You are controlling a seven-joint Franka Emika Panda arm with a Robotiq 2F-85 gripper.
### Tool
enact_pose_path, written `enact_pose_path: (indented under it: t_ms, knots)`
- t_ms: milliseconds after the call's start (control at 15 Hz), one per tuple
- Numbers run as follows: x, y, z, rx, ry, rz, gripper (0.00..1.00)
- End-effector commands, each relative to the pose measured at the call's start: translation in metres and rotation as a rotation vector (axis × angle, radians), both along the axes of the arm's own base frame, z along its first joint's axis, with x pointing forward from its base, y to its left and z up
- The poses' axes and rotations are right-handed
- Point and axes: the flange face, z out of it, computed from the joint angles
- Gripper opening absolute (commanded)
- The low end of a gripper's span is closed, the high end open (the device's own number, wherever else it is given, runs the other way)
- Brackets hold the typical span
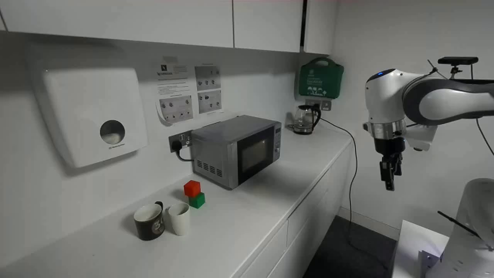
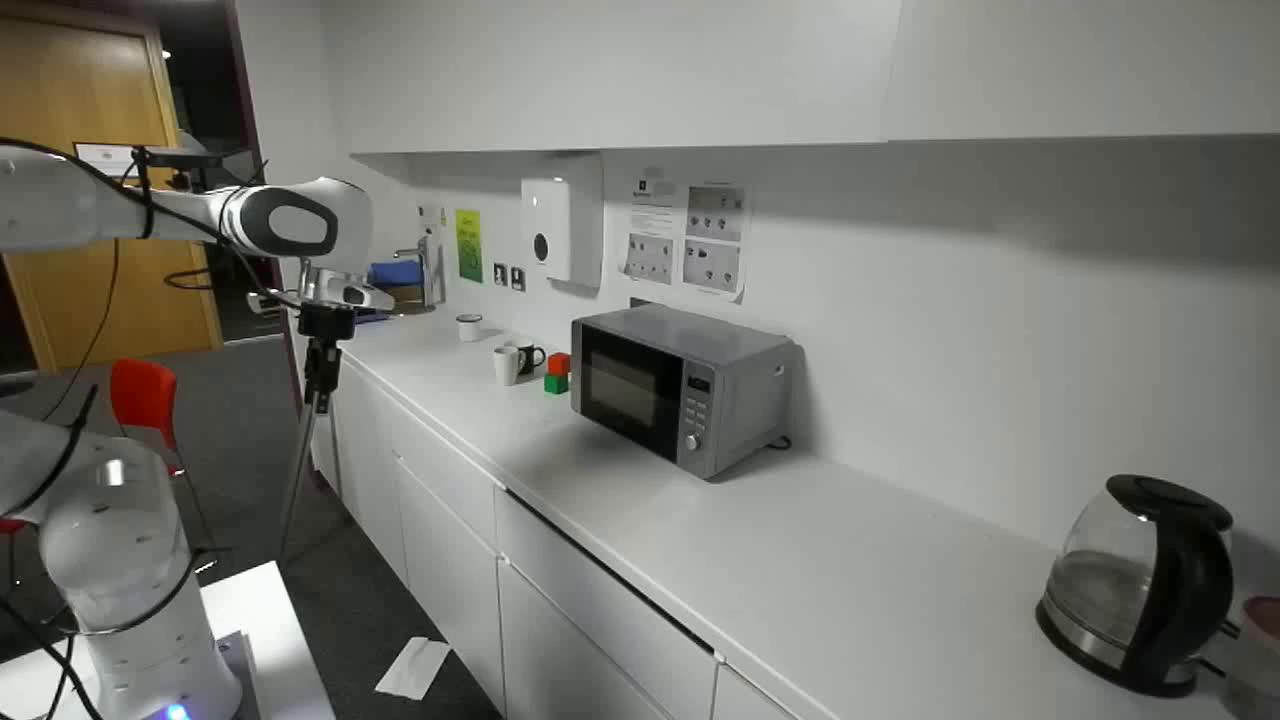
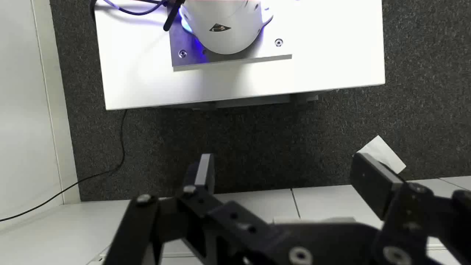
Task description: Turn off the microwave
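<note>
One microwave (image 1: 236, 151), one kettle (image 2: 1140, 590), and two mugs (image 1: 149, 224) near two blocks (image 1: 192, 188) on the worktop (image 1: 216, 243).
We see one end effector (image 3: 289, 173), its two fingers (image 3: 373, 184) apart.

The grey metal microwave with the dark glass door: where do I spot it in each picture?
In an exterior view: grey metal microwave near the centre, front angled right; flat white table lower right.
In an exterior view: microwave near the centre, front angled left; table lower left.
Wrist view: no microwave; table at top.
Shared landmark: that table, under the robot's rounded white base.
</note>
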Motion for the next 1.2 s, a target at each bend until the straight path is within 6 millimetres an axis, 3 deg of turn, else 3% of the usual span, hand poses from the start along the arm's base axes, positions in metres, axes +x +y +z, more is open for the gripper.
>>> enact_pose_path:
  t_ms: [0,400,467,800,1133]
  knots:
    - [0.000,0.000,0.000,0.000,0.000,0.000,1.00]
    - [0.033,-0.007,0.001,0.034,-0.105,-0.022,1.00]
    - [0.019,-0.001,0.001,0.022,-0.091,-0.002,1.00]
    - [0.030,-0.003,-0.005,0.030,-0.104,-0.015,1.00]
    - [0.081,-0.004,-0.008,0.052,-0.285,-0.048,1.00]
